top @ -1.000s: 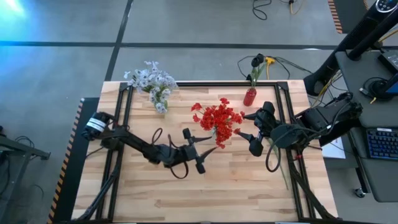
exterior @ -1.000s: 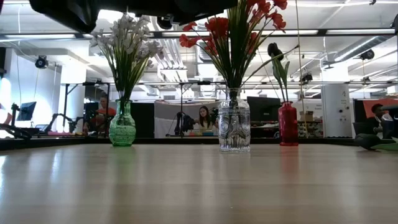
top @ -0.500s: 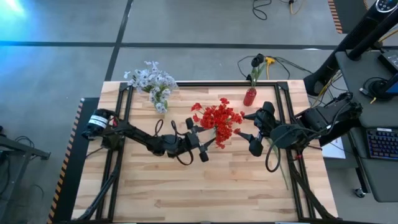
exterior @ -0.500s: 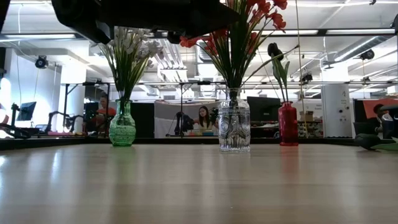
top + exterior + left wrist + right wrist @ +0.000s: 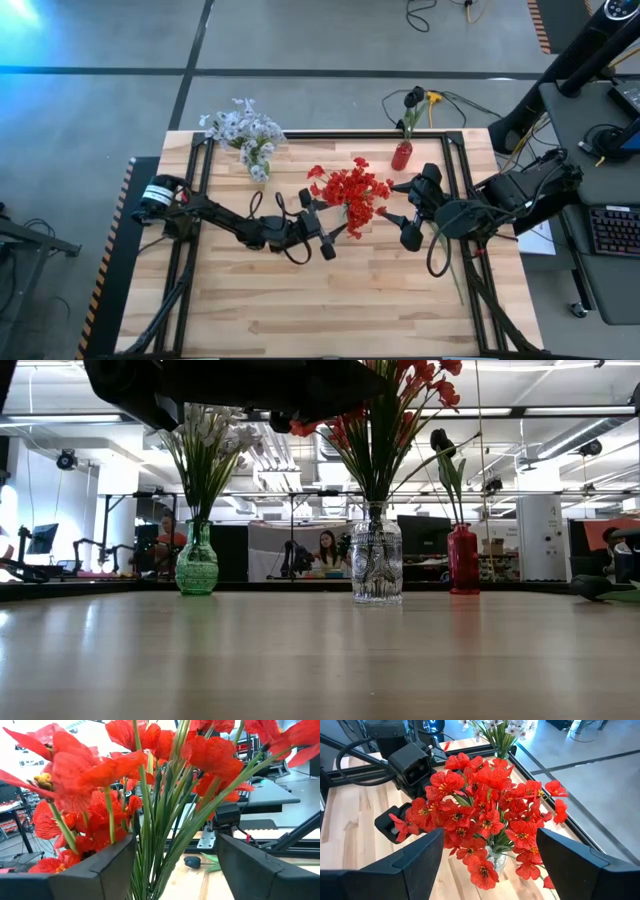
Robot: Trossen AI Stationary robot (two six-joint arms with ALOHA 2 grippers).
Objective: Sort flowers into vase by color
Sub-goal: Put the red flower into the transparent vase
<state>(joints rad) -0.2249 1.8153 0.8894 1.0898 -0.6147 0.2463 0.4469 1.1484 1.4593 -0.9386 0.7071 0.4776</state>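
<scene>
A: So where was the left gripper (image 5: pixel 322 226)?
B: Fingers spread, straddling the red flowers' (image 5: pixel 349 190) stems (image 5: pixel 150 845) above the clear vase (image 5: pixel 376 565), mid-table.
A: Right gripper (image 5: pixel 408 215)?
B: Also spread wide, just beside the bouquet, holding nothing.

Readable text: none in any view.
Labels, brands, numbers, signs: none can be made out on the vases, the arms or the table.
</scene>
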